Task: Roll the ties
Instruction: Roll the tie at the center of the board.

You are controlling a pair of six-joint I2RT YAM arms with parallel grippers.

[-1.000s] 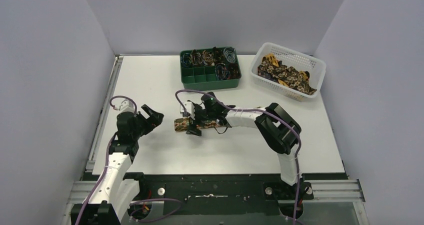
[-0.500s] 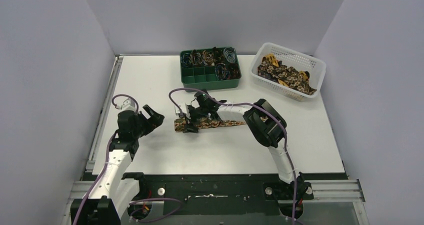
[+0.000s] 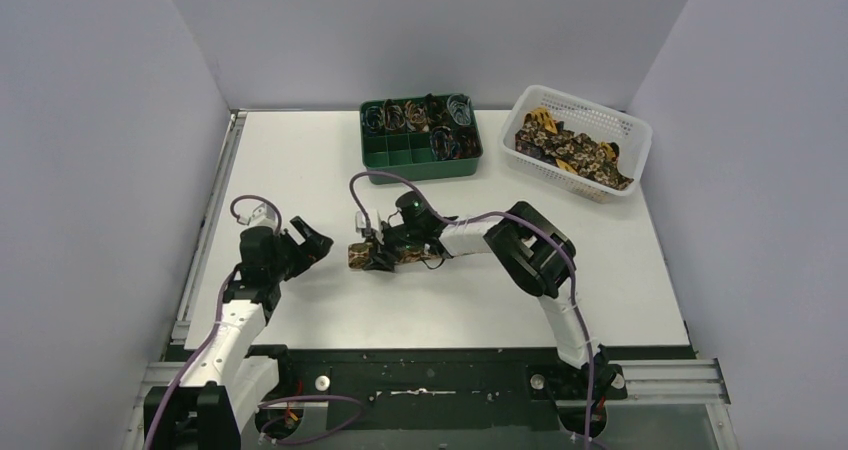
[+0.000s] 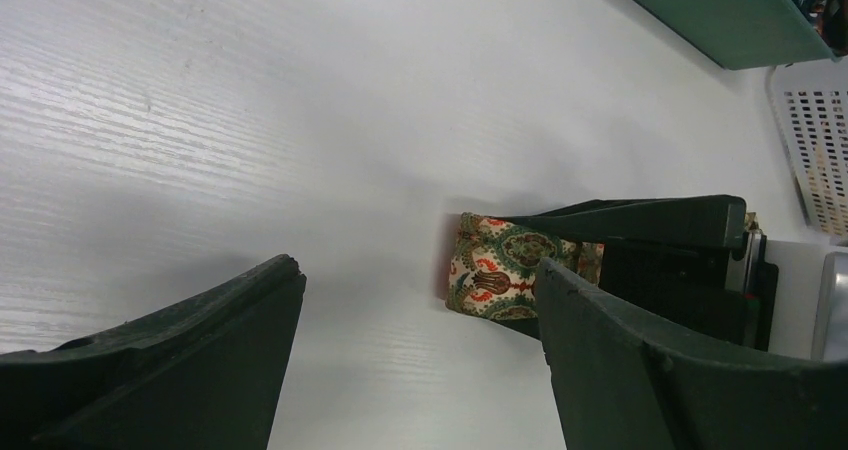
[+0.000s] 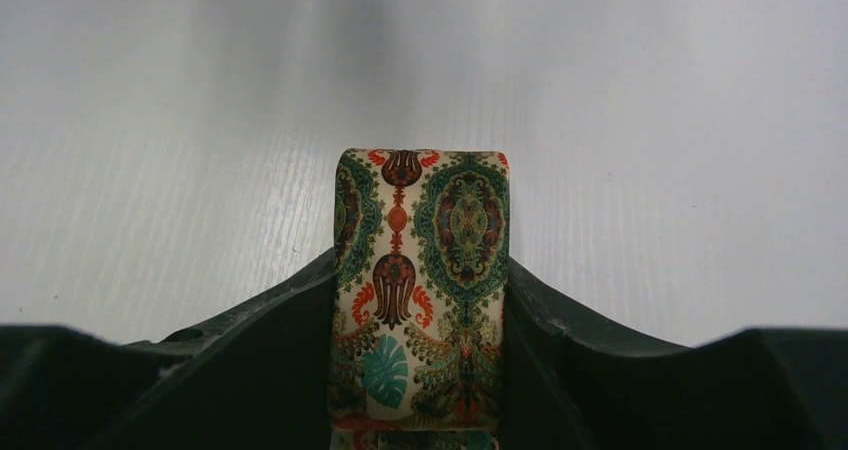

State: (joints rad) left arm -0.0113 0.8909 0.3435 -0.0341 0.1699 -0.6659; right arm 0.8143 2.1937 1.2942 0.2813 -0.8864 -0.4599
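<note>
Nearest us, our left gripper (image 3: 312,242) hangs with jaws spread, holding nothing. At mid-table our right gripper (image 3: 375,255) seems clamped across the tie (image 5: 425,270), probably to begin rolling. Far right, more ties (image 3: 570,150) fill the basket (image 3: 640,130).

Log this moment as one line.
task: roll ties | right fingers: clamped on tie end, on table | left fingers: open, empty, left of tie | basket: more ties

tie (image 5: 420,270): patterned cloth | table (image 5: 150,120): matt white, faint woodgrain
</note>
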